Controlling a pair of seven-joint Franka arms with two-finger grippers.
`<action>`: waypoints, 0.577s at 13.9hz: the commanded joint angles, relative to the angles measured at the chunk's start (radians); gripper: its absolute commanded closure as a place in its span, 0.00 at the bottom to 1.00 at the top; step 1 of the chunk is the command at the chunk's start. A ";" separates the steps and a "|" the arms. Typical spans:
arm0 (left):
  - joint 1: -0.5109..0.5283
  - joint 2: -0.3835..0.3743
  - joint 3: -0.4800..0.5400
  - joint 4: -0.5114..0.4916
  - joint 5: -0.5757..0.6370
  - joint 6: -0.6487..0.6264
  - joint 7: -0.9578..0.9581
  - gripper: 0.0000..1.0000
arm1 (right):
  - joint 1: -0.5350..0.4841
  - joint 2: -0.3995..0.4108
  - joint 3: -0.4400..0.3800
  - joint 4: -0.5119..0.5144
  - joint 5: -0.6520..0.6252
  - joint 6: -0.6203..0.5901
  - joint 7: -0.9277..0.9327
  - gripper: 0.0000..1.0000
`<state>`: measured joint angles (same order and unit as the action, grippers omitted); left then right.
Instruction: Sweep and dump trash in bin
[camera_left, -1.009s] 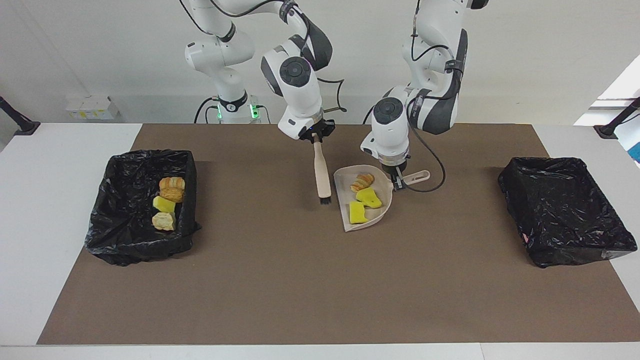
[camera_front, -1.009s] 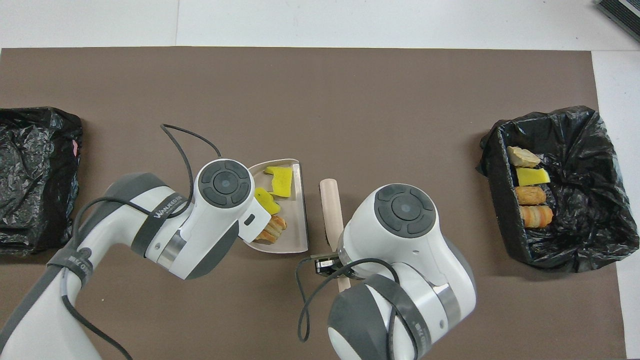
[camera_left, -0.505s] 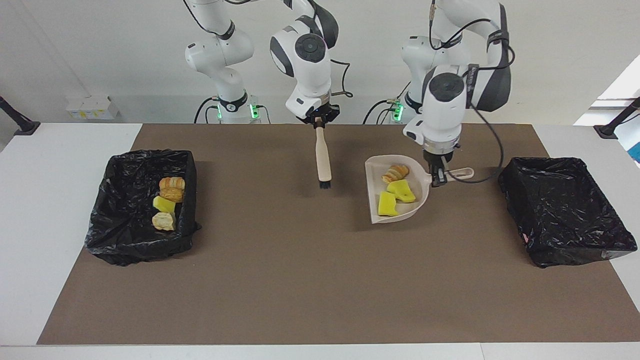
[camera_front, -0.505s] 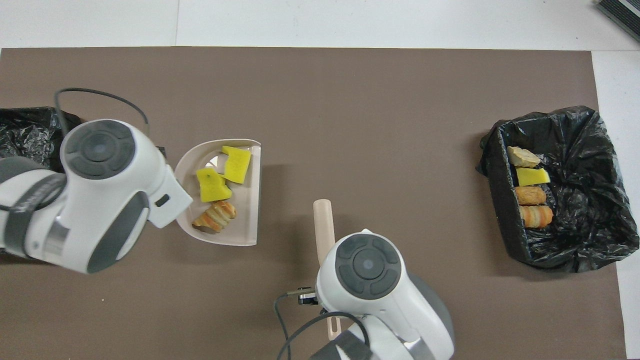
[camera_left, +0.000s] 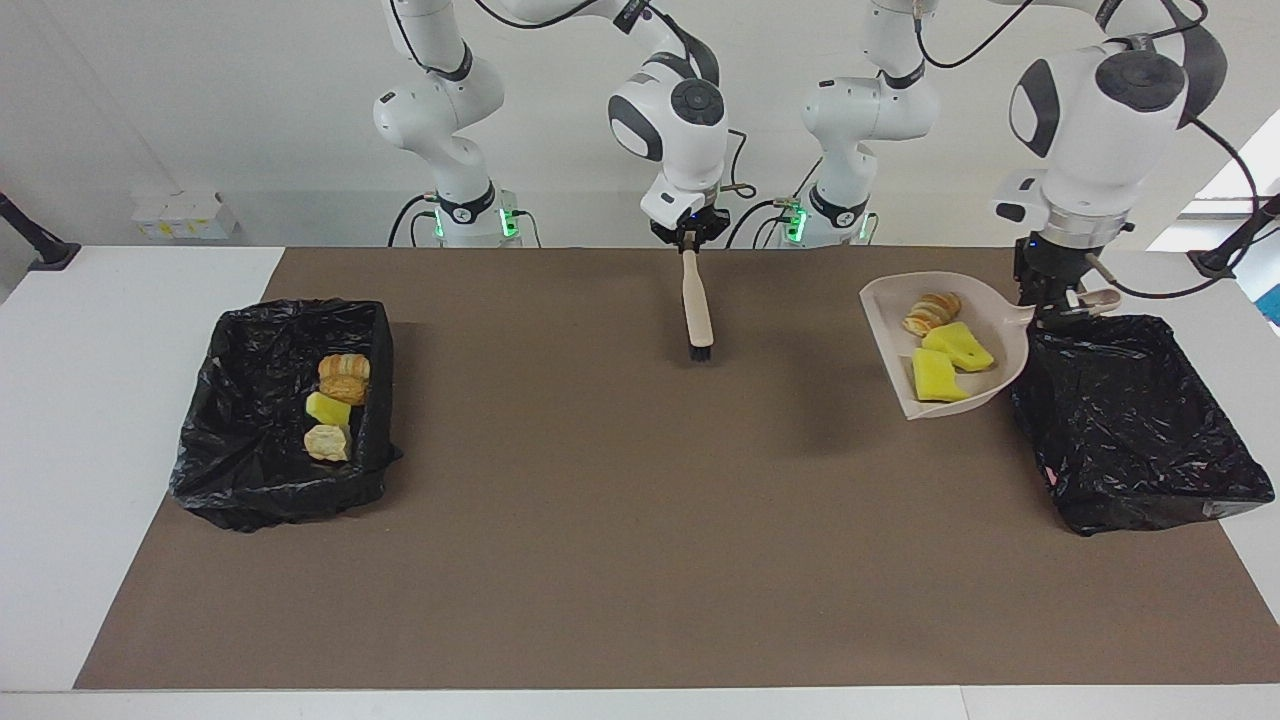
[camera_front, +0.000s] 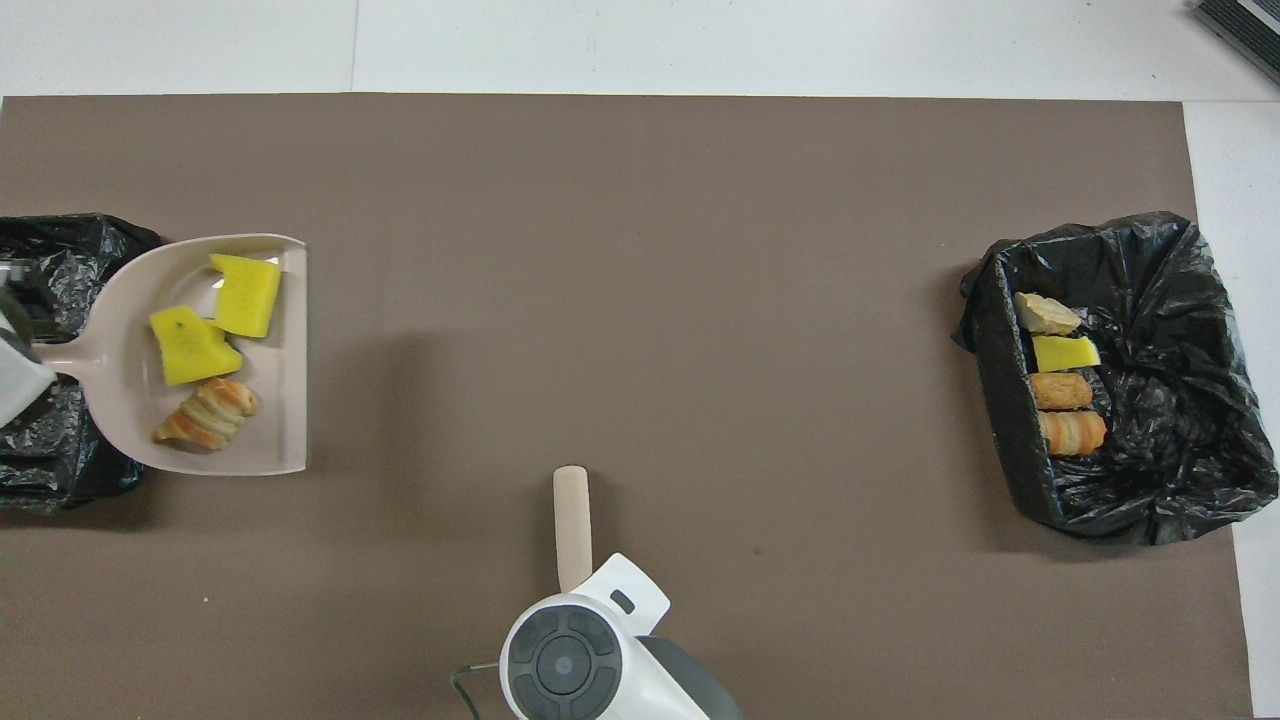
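Beige dustpan (camera_left: 985, 375) hangs raised from the left pincer (camera_left: 1052, 305), clamped on its handle, pan end tipped slightly down with the load lying mid-pan, clear of the back wall. In it: two yellow sponge chunks (camera_left: 957, 346) and one striped orange-brown lump (camera_left: 931, 312). The pincer sits over the rim of the empty black bin (camera_left: 1130, 420) at the left arm's end; pan body still over the mat (camera_left: 600, 520) beside it.

Right pincer (camera_left: 689, 243) clamped on the brush (camera_left: 697, 310), bristles hanging down, clear of the desk; still drawing back.

Four more bits (camera_left: 336, 405) lie in the other bin (camera_left: 270, 480), well apart from both pincers.

Since a second ago: the dustpan has lifted off the mat mid-desk and travelled to the bin; the brush has drawn back toward the robots.
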<state>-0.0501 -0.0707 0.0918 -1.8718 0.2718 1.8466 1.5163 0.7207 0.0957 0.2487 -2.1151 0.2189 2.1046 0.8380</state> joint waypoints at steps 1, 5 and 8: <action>0.085 0.066 -0.009 0.098 0.050 -0.007 0.048 1.00 | 0.020 0.027 -0.003 0.001 -0.018 0.044 0.062 1.00; 0.251 0.094 -0.007 0.106 0.058 0.112 0.120 1.00 | 0.019 0.024 -0.005 0.023 -0.070 -0.001 0.116 0.00; 0.344 0.146 -0.006 0.111 0.131 0.222 0.122 1.00 | -0.007 0.001 -0.014 0.092 -0.104 -0.136 0.101 0.00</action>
<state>0.2443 0.0264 0.0968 -1.7911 0.3478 2.0048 1.6311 0.7369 0.1234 0.2365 -2.0691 0.1409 2.0488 0.9222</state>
